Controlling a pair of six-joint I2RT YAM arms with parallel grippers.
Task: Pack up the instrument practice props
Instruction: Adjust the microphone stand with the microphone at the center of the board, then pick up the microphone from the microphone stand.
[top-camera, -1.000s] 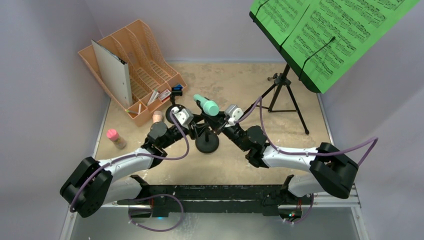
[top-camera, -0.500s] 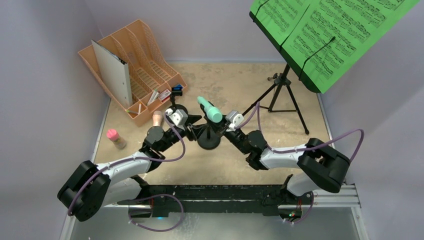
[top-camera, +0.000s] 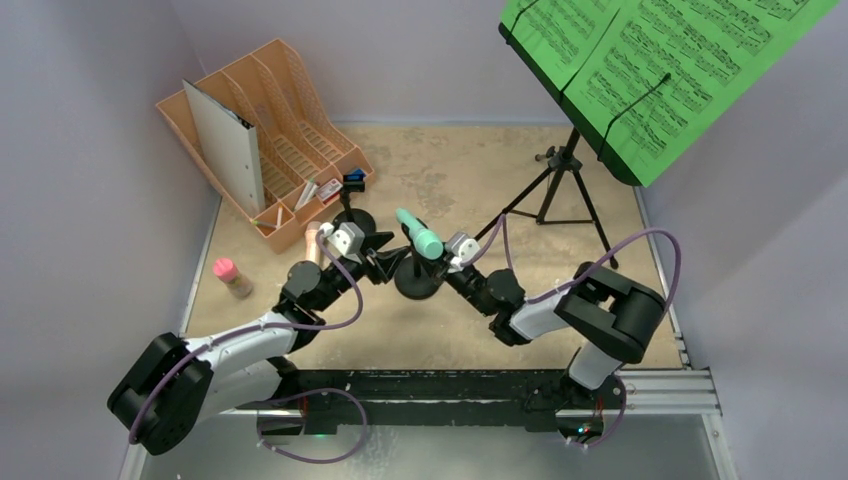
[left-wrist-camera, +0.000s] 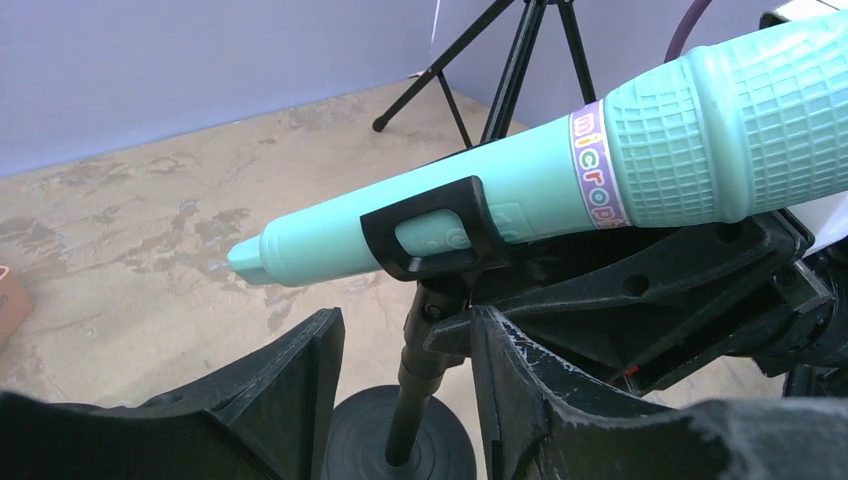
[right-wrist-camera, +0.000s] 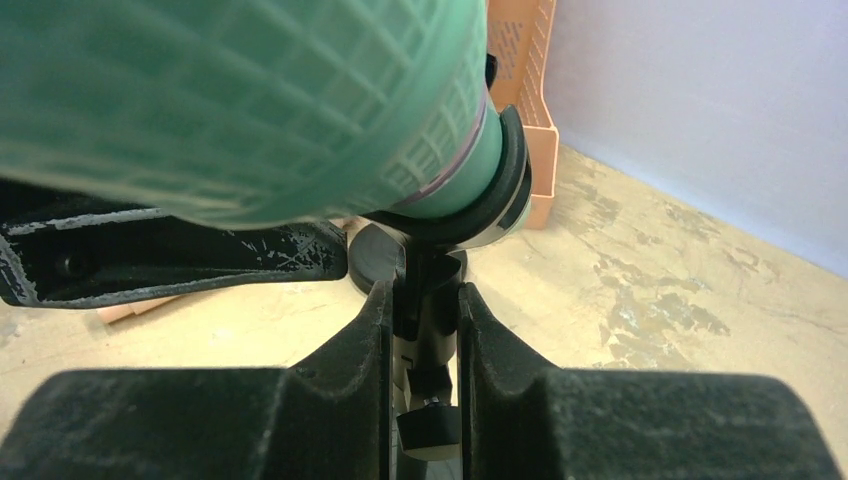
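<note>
Teal microphone (left-wrist-camera: 520, 200) sits tilted in the clip of the clip pole (left-wrist-camera: 410, 410). The pole's round base stands on the desk (left-wrist-camera: 150, 230), near mid-field. Right pincer (right-wrist-camera: 425, 300) is clenched on the pole's stem just under the clip. Left pincer (left-wrist-camera: 405, 325) is released, with its fingers (left-wrist-camera: 290, 380) either side of the stem and a gap showing on both sides.

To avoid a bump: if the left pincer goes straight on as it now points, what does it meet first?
Most likely the clip pole holding the teal microphone, straight ahead of the left pincer; depth is unclear.
</note>
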